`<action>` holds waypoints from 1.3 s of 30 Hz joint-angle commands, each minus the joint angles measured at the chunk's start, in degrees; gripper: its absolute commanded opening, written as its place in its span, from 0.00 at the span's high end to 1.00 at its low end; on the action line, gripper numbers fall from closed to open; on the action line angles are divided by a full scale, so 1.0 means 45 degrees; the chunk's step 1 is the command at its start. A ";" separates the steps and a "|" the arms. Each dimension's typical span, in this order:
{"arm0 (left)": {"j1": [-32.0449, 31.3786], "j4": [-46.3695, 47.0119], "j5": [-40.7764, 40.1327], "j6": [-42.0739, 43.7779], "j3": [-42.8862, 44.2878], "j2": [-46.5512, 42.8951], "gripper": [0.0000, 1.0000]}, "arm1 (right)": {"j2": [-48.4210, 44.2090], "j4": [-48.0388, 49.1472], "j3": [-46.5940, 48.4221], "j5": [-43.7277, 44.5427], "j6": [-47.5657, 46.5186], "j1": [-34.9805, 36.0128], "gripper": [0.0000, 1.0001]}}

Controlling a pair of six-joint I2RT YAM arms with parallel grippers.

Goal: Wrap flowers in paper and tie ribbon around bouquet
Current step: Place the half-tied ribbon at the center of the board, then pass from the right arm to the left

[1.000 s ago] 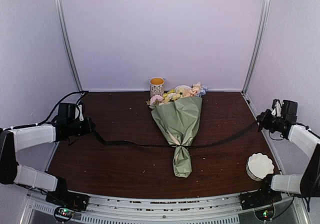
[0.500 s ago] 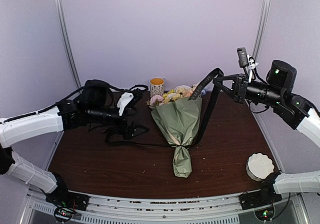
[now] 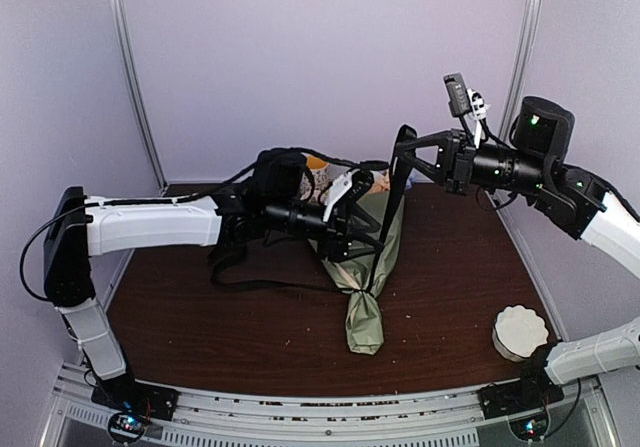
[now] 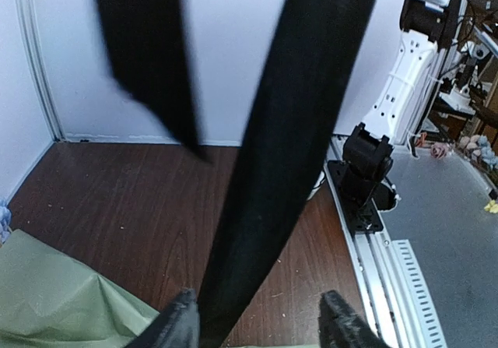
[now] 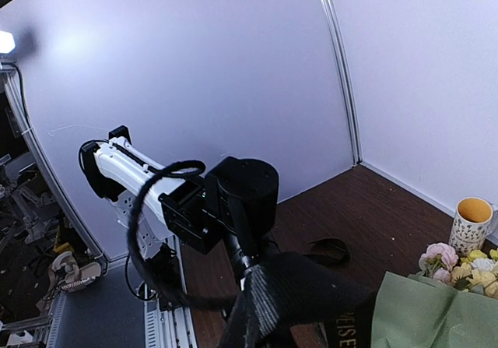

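Ribbon (image 4: 280, 145) floppy, light, prob slick. R gripper (image 3: 412, 152) clamped on it, high over bouquet mid-table; strand drops to paper (image 3: 365, 317) neck. L gripper (image 4: 257, 323) jaws apart, strand between, not pinched. Grab flat faces nr neck, keep tension.

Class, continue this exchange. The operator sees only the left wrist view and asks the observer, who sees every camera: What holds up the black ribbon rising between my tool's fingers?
Observer: The right tool, shut on the ribbon and raised high.
Operator: Where does it run down to?
Observer: To the narrow neck of the paper.
Operator: What else is there?
Observer: A cup with an orange inside, standing beside the flowers.
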 commanded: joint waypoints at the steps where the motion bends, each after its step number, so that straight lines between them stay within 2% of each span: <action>1: -0.0289 0.1541 0.0176 -0.0630 0.1016 0.0426 0.51 | 0.0123 0.0235 0.0464 -0.0167 -0.0117 0.0074 1.00; 11: -0.0421 0.1691 0.0198 -0.0916 0.1716 0.1208 0.50 | -0.0007 -0.0317 0.0702 -0.0211 -0.0507 0.0066 1.00; 14: -0.0466 0.1708 0.0012 -0.0994 0.1945 0.1363 0.47 | 0.0028 -0.0961 0.1015 -0.0185 -0.0802 0.0066 1.00; 15: -0.0466 0.1720 -0.0080 -0.1001 0.1986 0.1370 0.50 | 0.0014 -0.1115 0.1102 -0.0176 -0.0882 0.0064 1.00; 16: -0.0466 0.1754 -0.0150 -0.1009 0.2011 0.1344 0.67 | -0.0020 -0.1254 0.1135 -0.0151 -0.0967 0.0064 1.00; 17: -0.0466 0.1780 -0.0288 -0.1020 0.1982 0.1275 1.00 | -0.0075 -0.1386 0.1161 -0.0094 -0.1044 0.0064 1.00; 21: -0.0466 0.2525 -0.0781 -0.1440 0.1347 0.0949 1.00 | -0.0329 -0.2235 0.1129 0.0685 -0.1371 0.0064 1.00; 22: -0.0466 0.2911 -0.1170 -0.1616 0.1057 0.0796 1.00 | -0.0402 -0.2612 0.1041 0.1068 -0.1439 0.0064 0.95; 25: -0.0466 0.3014 -0.3022 -0.1477 0.0944 0.0464 1.00 | -0.0871 -0.3448 -0.0366 0.2098 -0.1431 0.0110 0.68; 27: -0.0456 0.2814 -0.3834 -0.1178 0.1143 0.0532 1.00 | -0.1347 -0.2750 -0.2174 0.2446 -0.0769 0.0299 0.60; 29: -0.0447 0.3014 -0.3743 -0.1190 0.1147 0.0684 1.00 | -0.1640 -0.1415 -0.4215 0.2469 0.0103 0.0748 0.59; 34: -0.0447 0.3874 -0.3515 -0.1477 0.1069 0.0775 1.00 | -0.0894 0.1306 -0.6894 0.3069 0.1135 0.2144 0.57; 36: -0.0451 0.4105 -0.3489 -0.1535 0.1147 0.0722 1.00 | 0.0218 0.2172 -0.7268 0.3218 0.1085 0.2338 0.56; 39: -0.0450 0.4413 -0.3348 -0.1661 0.1138 0.0522 1.00 | 0.2630 0.2203 -0.6779 0.3292 0.0661 0.2365 0.55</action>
